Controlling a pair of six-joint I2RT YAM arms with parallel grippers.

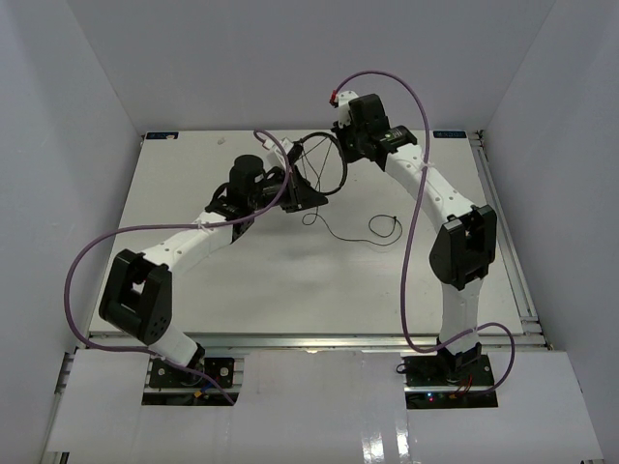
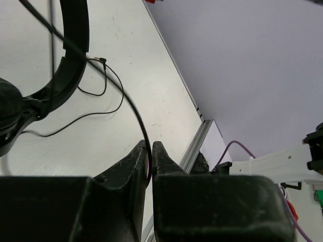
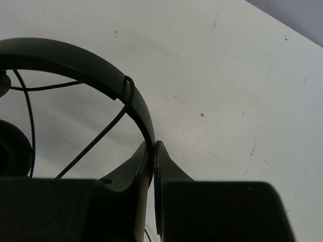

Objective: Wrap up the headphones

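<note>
Left gripper point(image 2: 151, 151): jaws pressed together, pinching the cord point(image 2: 132, 108). From the pinch the cord rises in one arc toward the headband point(image 2: 75, 45), which lies up and left of the fingers in the left wrist view. An earpad point(image 2: 7, 113) sits at that band's lower end.

Right gripper point(image 3: 153, 151): jaws pressed together on the headband's thin edge. The band curves away up and left of the fingers. Just beyond the grip, one turn of cord hooks over the band.

Overhead: the headphones point(image 1: 319, 166) hang between the two grippers, over the far middle of the table point(image 1: 290, 290). The right gripper is on their far-right side, the left on their near-left. Cannot tell whether the earpads touch the table. The slack tail of cord lies on the table to the right of centre, well apart from both grippers.

Judgement: wrapping is at an early stage, with most of the cord loose. The relation that matters is that the band's long axis runs from the right grip toward the left arm. The left gripper is nearer the cord, so it should carry the cord across that axis while the right one steadies the band.

Risk: the thin cord slipping through the pinch.
</note>
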